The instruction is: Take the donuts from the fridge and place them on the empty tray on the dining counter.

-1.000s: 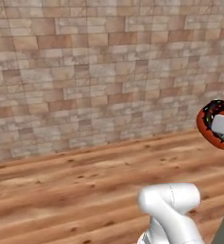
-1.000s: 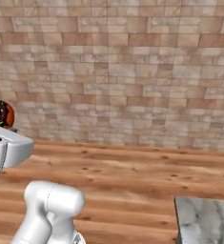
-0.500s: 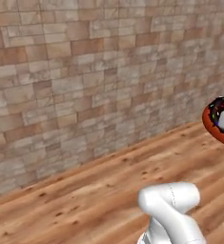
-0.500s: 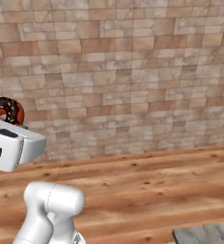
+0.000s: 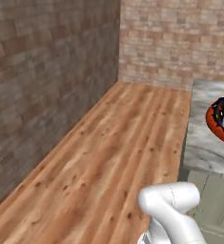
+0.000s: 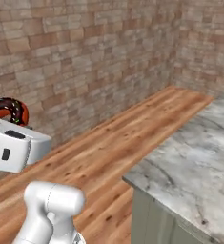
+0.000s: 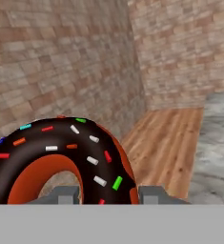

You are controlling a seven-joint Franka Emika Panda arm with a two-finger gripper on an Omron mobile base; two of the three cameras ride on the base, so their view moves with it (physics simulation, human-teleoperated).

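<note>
Hand (image 7: 106, 193) clamped on donut (image 7: 56, 159), carried up in the air beside the table (image 6: 199, 162). Risk: thin grip on the ring's edge, a swing or bump could drop it to the floor (image 5: 118, 157).

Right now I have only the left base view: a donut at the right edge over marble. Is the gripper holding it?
Observer: Yes. In the hand view the donut sits between the two finger tips, chocolate icing and sprinkles facing the camera.
Operator: Does the marble reach further than the strip I see?
Observer: In the right base view the dining counter spreads wide across the lower right, with a grey-green base beneath.
Operator: Any tray on it?
Observer: The stretch of top in the right base view is bare marble; I cannot tell about the rest.
Operator: Where is the donut from that side?
Observer: At the far left, above the white hand, over the wooden floor.
</note>
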